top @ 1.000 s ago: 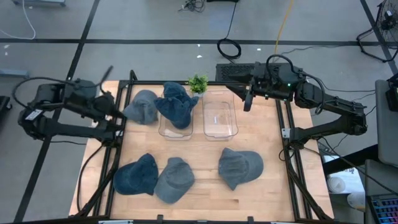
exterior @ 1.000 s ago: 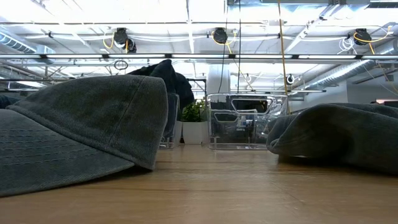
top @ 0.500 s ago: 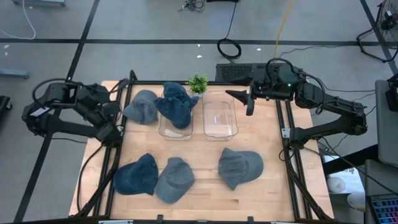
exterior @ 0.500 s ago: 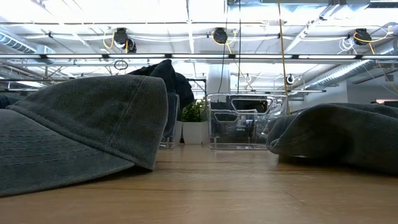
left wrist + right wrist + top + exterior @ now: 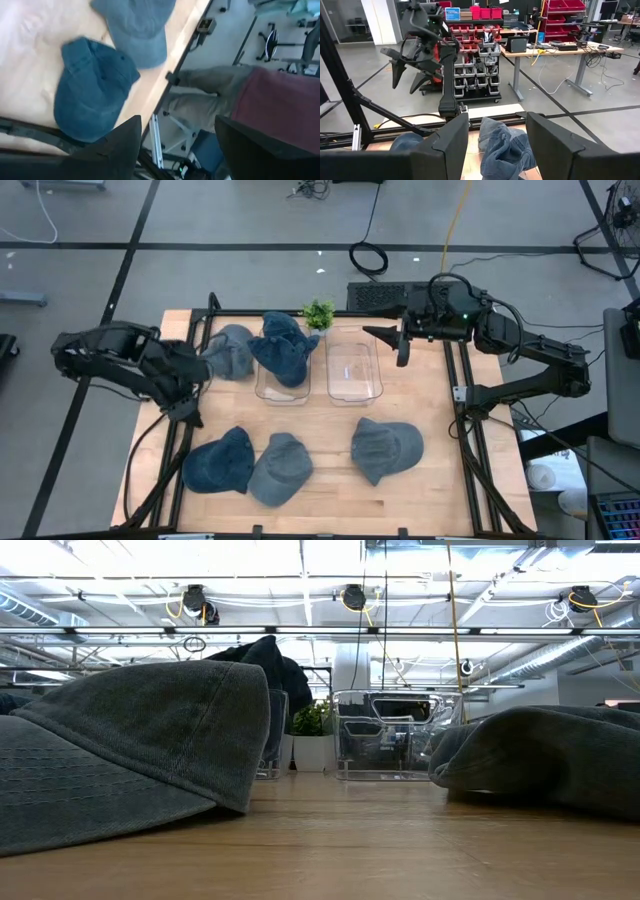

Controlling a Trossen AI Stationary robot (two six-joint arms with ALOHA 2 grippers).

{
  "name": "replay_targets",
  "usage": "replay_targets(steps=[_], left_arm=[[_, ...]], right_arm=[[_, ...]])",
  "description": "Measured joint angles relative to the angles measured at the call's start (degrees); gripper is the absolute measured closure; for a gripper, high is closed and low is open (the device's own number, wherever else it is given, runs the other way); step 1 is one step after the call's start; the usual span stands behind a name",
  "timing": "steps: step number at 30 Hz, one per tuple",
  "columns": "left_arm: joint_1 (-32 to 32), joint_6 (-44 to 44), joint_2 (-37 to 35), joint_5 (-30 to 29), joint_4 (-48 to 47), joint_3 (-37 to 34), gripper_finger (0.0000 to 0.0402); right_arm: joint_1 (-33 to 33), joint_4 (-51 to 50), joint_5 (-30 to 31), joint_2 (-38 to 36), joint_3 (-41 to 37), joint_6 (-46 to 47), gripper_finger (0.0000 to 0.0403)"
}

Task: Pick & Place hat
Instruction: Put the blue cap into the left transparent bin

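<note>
Several denim hats are in view. A blue hat (image 5: 285,348) lies heaped in the left clear bin (image 5: 266,388), and a grey-blue hat (image 5: 228,350) rests on the table beside it. Three more hats lie flat near the front edge (image 5: 220,460) (image 5: 280,468) (image 5: 385,450). My left gripper (image 5: 192,408) (image 5: 177,120) is open over the table's left rail, tipped down toward the near-left hat (image 5: 92,87), and touches nothing. My right gripper (image 5: 392,340) (image 5: 497,117) stays open and level above the far right corner, holding nothing.
An empty clear bin (image 5: 353,370) stands right of the filled one, with a small green plant (image 5: 318,313) behind them. Black frame rails (image 5: 465,430) run along both table sides. A person (image 5: 260,95) stands beyond the table's near edge.
My left arm has swung from the far left corner toward the table's near edge, along the left rail. Its gripper has rolled and tipped downward. The hats and my right arm have stayed where they were.
</note>
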Motion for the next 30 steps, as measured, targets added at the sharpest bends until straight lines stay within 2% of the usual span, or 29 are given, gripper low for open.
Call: replay_targets(steps=[8, 11, 14, 19, 27, 30], left_arm=[[-7.25, -0.62, 3.21, -0.19, 0.34, -0.02, 0.0138], [-8.84, -3.86, 4.09, -2.45, 1.46, -0.02, 0.0135], [-9.42, -7.60, 5.02, -6.35, 0.97, -0.02, 0.0137], [-9.86, -6.60, 7.69, -9.05, 0.60, -0.02, 0.0126], [-10.05, -2.19, 14.61, -13.60, -8.18, -1.12, 0.0093], [-10.19, -2.00, 16.09, -12.33, -6.51, -4.51, 0.0088]], right_arm=[[0.58, 0.09, -2.39, -0.04, 0.00, -1.52, 0.0218], [0.59, 0.30, -2.97, -0.04, 0.00, -1.55, 0.0218], [0.59, 0.35, -2.37, -0.07, 0.00, -1.74, 0.0218], [0.57, 0.35, 3.23, -0.07, 0.00, -3.31, 0.0218], [0.59, 0.33, 1.39, -0.07, 0.00, -3.19, 0.0218], [0.59, 0.31, 1.21, -0.07, 0.00, -3.15, 0.0218]])
